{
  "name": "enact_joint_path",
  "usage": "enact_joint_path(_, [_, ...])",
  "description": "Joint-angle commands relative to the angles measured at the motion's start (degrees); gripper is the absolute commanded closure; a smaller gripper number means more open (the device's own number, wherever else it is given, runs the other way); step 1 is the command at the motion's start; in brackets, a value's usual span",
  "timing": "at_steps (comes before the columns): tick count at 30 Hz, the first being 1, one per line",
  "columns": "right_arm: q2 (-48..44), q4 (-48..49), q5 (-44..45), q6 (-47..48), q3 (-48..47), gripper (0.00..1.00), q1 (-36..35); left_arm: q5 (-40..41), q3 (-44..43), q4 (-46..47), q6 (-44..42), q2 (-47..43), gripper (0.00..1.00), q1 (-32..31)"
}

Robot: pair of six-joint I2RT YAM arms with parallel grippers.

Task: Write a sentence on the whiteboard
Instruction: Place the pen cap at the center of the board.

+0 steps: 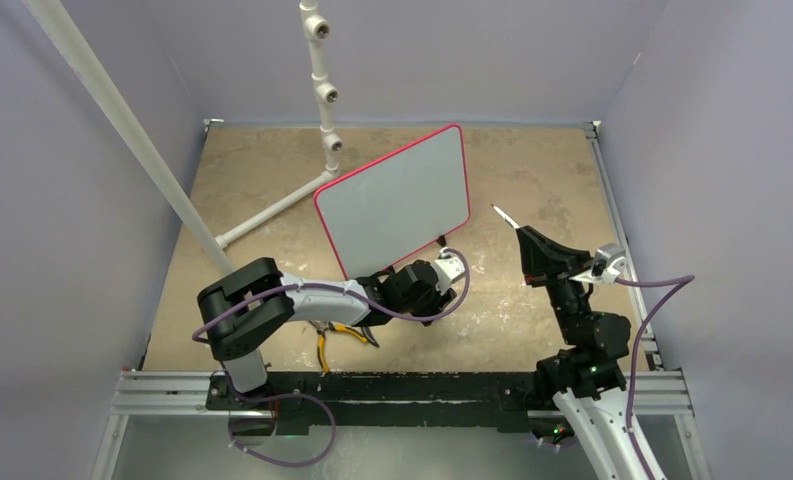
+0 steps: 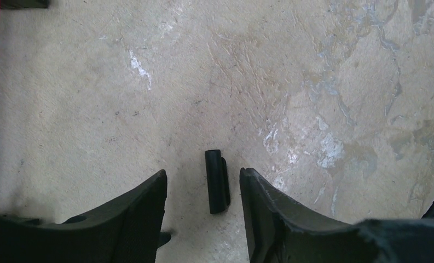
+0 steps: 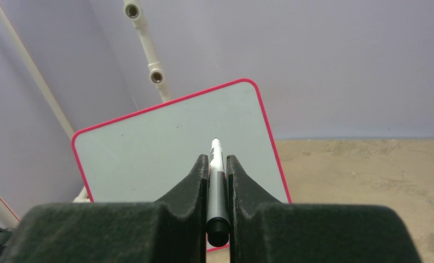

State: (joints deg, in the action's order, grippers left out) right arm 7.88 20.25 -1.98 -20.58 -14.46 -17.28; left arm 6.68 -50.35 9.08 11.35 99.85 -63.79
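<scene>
Red-pink frame, blank grey face: the board (image 1: 397, 200) stands tilted at mid-table. I can read nothing written on it, and I see no label or brand anywhere. My right gripper (image 3: 217, 163) is clenched on the marker (image 3: 215, 189). Its long axis runs straight out between the fingers, bare tip aimed at the board, which lies ahead of it and apart. The left gripper (image 2: 202, 174) sits low beside the board's near edge, jaws released, with a black cap (image 2: 216, 181) lying on the table (image 2: 313, 82) between them. I judge the right arm is the one to close that gap, tip first.
</scene>
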Motion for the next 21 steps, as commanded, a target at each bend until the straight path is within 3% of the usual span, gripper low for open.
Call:
enact_joint_path(1, [0.47, 1.81, 1.09, -0.60, 0.13, 1.00, 0.05, 1.10, 0.01, 2.51, 0.56, -3.53, 0.48, 0.17])
enact_joint_path(8, [0.82, 1.64, 1.51, -0.79, 0.04, 1.00, 0.05, -5.28, -1.65, 0.47, -1.15, -10.24, 0.45, 4.96])
enact_joint_path(21, [3.07, 7.22, -3.83, 0.32, 1.41, 1.00, 0.05, -4.39, -20.56, -21.57, -9.65, -22.67, 0.44, 12.22])
